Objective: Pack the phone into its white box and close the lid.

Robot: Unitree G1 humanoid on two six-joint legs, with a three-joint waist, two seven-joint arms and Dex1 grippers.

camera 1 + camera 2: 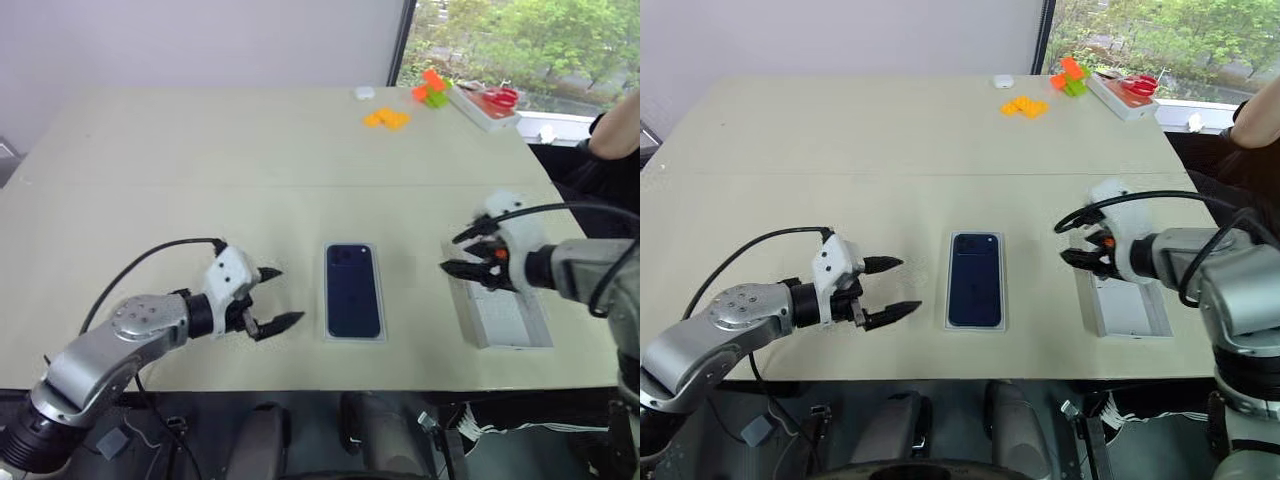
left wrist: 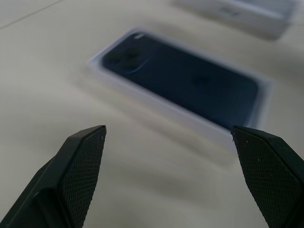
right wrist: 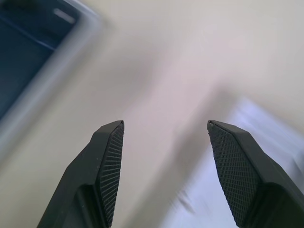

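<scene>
The phone [image 1: 353,290] lies back-up in the white box [image 1: 328,335] at the middle of the table [image 1: 200,160]. The left gripper [image 1: 277,297] hovers beside it, fingers spread and empty. The right gripper [image 1: 456,252], also spread and empty, hangs over the lid [image 1: 510,322], which lies apart on the right.

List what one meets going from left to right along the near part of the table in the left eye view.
Left gripper, open → slim dark navy-blue phone lying in the shallow white box → right gripper, open → white rectangular cardboard lid.
</scene>
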